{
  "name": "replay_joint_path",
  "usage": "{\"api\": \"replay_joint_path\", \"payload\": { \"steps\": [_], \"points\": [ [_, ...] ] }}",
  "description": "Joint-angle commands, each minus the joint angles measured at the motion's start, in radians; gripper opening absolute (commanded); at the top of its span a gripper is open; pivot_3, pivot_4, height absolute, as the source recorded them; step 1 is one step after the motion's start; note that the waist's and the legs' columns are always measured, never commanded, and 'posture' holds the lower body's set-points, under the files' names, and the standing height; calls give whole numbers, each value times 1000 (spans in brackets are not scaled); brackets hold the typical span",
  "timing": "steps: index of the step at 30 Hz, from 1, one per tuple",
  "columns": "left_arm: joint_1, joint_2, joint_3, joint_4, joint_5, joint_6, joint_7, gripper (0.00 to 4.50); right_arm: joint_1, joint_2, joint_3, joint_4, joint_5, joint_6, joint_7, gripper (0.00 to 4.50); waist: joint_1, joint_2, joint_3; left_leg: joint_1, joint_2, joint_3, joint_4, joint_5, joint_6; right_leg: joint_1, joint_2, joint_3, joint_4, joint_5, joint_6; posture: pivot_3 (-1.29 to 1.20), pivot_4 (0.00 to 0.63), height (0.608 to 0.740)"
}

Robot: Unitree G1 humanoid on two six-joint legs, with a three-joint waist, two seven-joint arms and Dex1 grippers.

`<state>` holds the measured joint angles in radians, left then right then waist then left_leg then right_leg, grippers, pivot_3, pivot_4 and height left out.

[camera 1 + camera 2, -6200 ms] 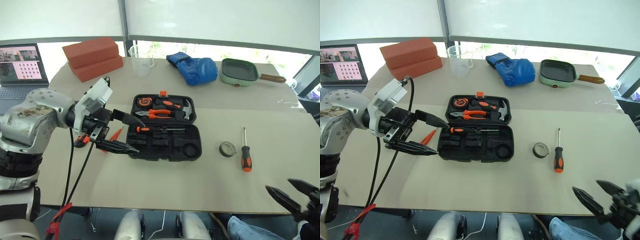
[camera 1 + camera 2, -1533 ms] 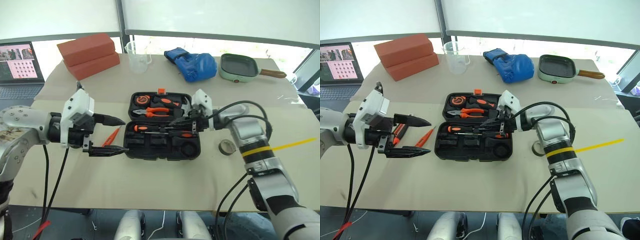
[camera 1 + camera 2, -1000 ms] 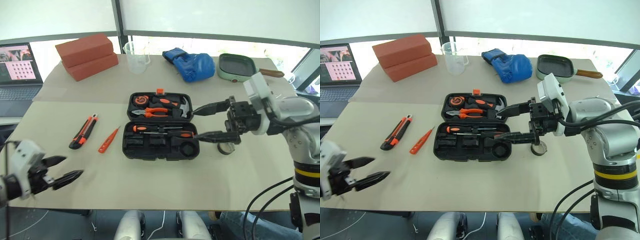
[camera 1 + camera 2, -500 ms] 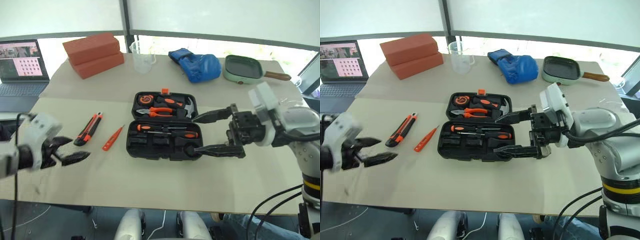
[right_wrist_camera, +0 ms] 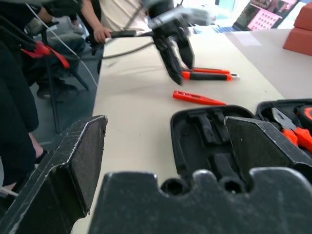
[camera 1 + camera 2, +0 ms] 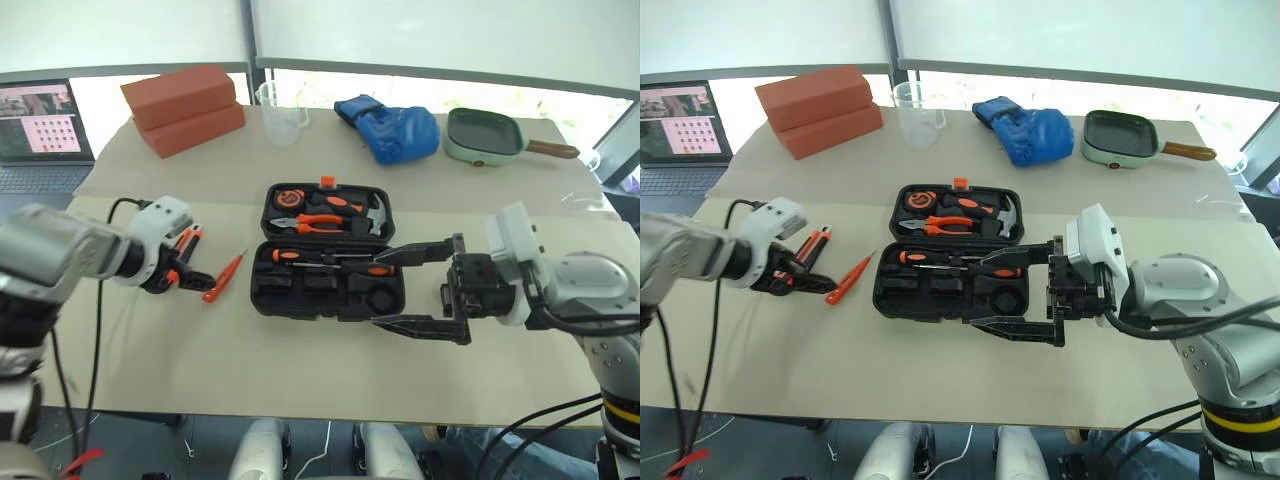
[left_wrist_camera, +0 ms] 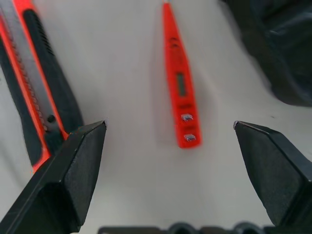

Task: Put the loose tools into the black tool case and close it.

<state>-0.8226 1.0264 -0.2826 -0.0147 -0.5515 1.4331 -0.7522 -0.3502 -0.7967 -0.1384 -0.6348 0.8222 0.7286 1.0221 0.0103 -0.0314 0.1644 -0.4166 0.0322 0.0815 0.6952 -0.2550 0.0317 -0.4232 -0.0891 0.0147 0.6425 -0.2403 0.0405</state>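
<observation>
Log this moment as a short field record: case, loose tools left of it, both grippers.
case: black tool case open on the table, two screwdrivers in it
loose tools: utility knife and tester screwdriver, both flat on the table
left gripper: open, poised over the tester screwdriver
right gripper: open, empty, by the case's right end

Bare table (image 6: 300,350) before open tool case (image 6: 326,290); utility knife (image 6: 178,252), tester screwdriver (image 6: 224,276) crowd its left

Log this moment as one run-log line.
left gripper: open over tester screwdriver, beside utility knife | right gripper: open, empty, by black tool case | case: open
</observation>
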Motion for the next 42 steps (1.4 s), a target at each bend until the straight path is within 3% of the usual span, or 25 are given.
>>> {"api": "replay_joint_path", "payload": {
  "steps": [1, 12, 15, 24, 25, 34, 42],
  "points": [
    [-63, -28, -106, 85, 76, -79, -60, 4500, 12, 2, -38, -53, 58, 2, -49, 4479, 1, -1, 0, 0, 0, 0, 0, 0, 0, 0, 0, 0, 0, 0, 0, 0, 150, 738],
    [-127, -142, -255, 245, 212, -181, -180, 4500, 46, -5, -36, -83, 81, -17, -113, 4479, 8, -1, 1, 0, 0, -1, 1, 0, 1, 1, -1, 0, 0, 0, 1, 0, 150, 738],
    [-117, -162, -273, 252, 243, -193, -201, 3771, 46, -9, -35, -85, 88, -17, -121, 4500, 11, -1, 0, 1, -1, -2, 2, 0, 1, 2, -1, 0, 0, 0, 1, 0, 150, 738],
    [-104, -194, -267, 253, 297, -182, -229, 491, 33, -14, -32, -79, 102, -15, -126, 4500, 12, 0, 0, 1, -2, -3, 2, 0, 1, 2, -2, 0, 1, 0, 2, 0, 150, 738],
    [-101, -190, -264, 256, 304, -184, -232, 382, 32, -14, -29, -78, 102, -15, -125, 4500, 12, 0, 0, 1, -1, -3, 2, 0, 1, 2, -2, 0, 1, 0, 2, 0, 150, 738],
    [-94, -135, -159, 289, 324, -186, -226, 383, 39, -28, -29, -69, 98, -17, -117, 4500, 1, 0, 0, 0, -1, -4, 2, 0, 1, 2, -1, 0, 1, 0, 2, 0, 150, 738],
    [-86, -129, -13, 243, 335, -553, -243, 382, 59, -64, -49, -52, 94, -21, -102, 4500, 4, -1, 0, -2, 0, -4, 2, 0, 1, -1, -1, 0, 1, 0, 1, 0, 150, 738]
  ]
}}
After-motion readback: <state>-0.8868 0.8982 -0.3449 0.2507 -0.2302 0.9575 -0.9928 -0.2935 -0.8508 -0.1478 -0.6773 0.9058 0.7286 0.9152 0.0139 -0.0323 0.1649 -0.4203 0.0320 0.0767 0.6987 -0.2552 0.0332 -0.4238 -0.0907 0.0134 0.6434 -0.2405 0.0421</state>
